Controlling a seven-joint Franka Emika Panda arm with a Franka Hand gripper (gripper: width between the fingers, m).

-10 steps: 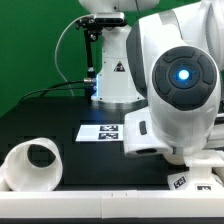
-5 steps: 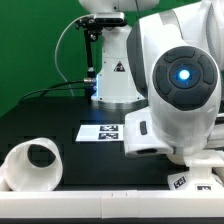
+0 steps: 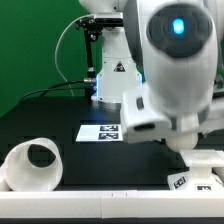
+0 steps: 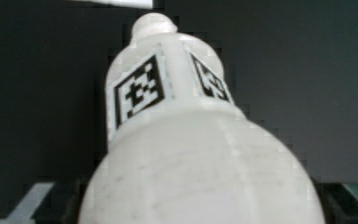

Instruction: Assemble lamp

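Shade (image 3: 30, 165): near left in the exterior view, lying on its side on the black table (image 3: 55, 115). Its open mouth faces the camera and the inside is dark.
Marker board (image 3: 100, 132): flat on the table at the centre, farther back than the shade and to its right, apart from it. Its right end runs behind the arm.
Arm (image 3: 175, 75): large and white, close to the camera, filling the exterior view's right. A blue-lit ring (image 3: 180, 27) sits near its top. It partly hides the gripper and what it carries in that view.
Base (image 3: 200, 170): near right corner, below the arm and only partly seen, with two tags on its near face. It is well apart from the shade.
Bulb (image 4: 185, 130): seen mainly in the wrist view, which it nearly fills. There are two tags on its neck, and the neck points away from the camera over the dark table. It is clear of the table.
Gripper (image 4: 194, 205): dark fingers (image 4: 34, 200) show dimly on either side of the bulb's wide end. The jaws stand spread wide and press on that body, holding the bulb. The contact itself is blurred.
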